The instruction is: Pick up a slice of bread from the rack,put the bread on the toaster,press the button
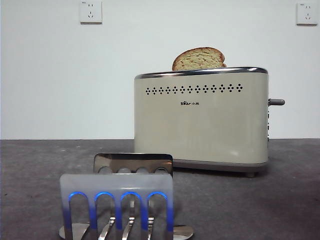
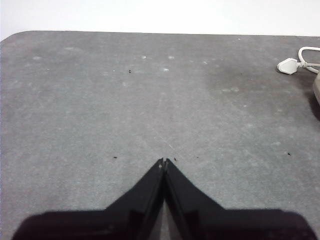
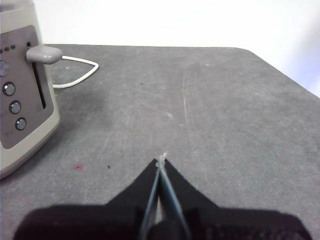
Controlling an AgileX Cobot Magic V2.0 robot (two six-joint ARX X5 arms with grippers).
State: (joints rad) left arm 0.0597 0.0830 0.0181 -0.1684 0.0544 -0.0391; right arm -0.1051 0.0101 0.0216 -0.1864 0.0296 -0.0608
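The slice of bread stands in the top of the cream toaster, its rounded brown crust poking above the chrome rim. The button, a grey lever knob, juts from the toaster's right end and sits high in its slot; the right wrist view shows this button on the toaster. The steel rack stands near the front with nothing in its slots. My left gripper is shut over bare table. My right gripper is shut, a short way from the toaster's narrow end.
A white plug and cord lie on the grey table near the far edge, and the cord trails behind the toaster. Two wall sockets sit high on the white wall. Small round buttons line the toaster's end panel.
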